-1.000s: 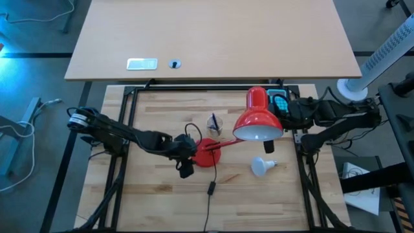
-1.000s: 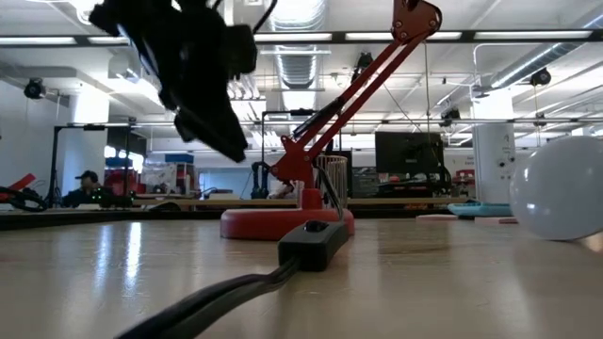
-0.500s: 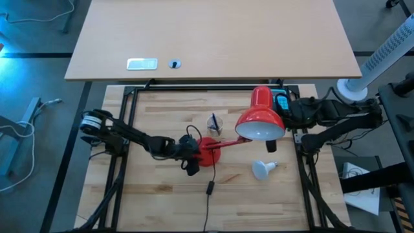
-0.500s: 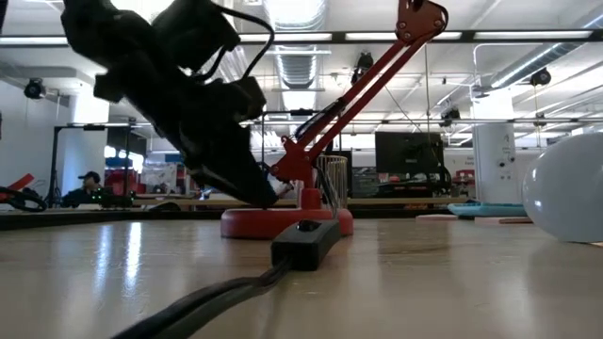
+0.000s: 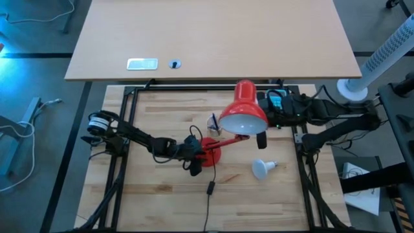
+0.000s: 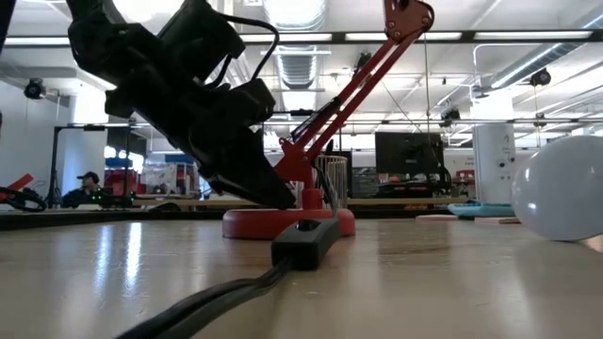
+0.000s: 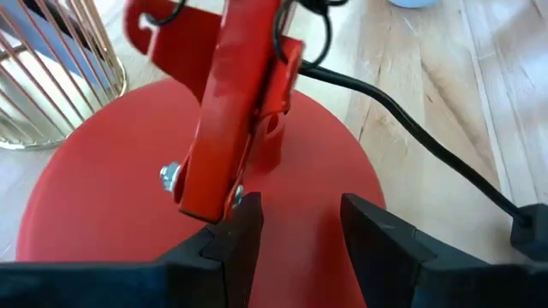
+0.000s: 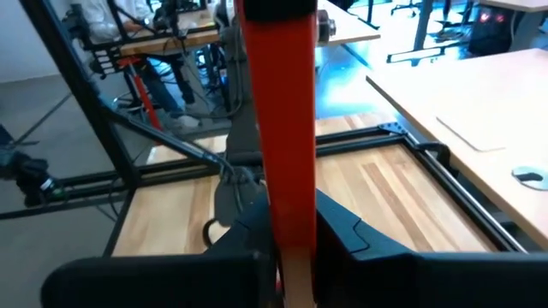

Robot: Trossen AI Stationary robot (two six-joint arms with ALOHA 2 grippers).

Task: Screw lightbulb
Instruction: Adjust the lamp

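A red desk lamp stands with its round base (image 5: pixel 208 154) mid-table. Its cone shade (image 5: pixel 242 114) is raised above the table and opens toward the camera overhead. The white lightbulb (image 5: pixel 261 169) lies on its side on the wood, right of the base and clear of both grippers; in the low view the lightbulb (image 6: pixel 563 188) is at the right edge. My left gripper (image 7: pixel 295 210) is open, down on the lamp base. My right gripper (image 8: pixel 291 224) is high up behind the shade, shut on the lamp's red arm. My left gripper sets its two open fingertips (image 7: pixel 233 229) on the flat top of the lamp base (image 7: pixel 300 184), just in front of the arm's bracket. It slants down from the table's left. Nothing is between the fingers. My right gripper pinches the lamp's flat red arm (image 8: pixel 289 175) between its two fingers, close behind the shade. The fingers come about level from the table's right and lie across the arm. The arm and shade are up in the air; the lamp's base stays on the table.
A small wire cup (image 5: pixel 214 123) stands just beyond the base. The lamp's black cord with its inline switch (image 5: pixel 210 188) runs from the base to the near edge. A black frame (image 5: pixel 129 97) borders the wooden top.
My left gripper has come down from above onto the lamp base, tipping less steeply. My right gripper has moved toward the table's left, and the shade has swung left and a little toward the far edge with it. The bulb and the base have stayed put.
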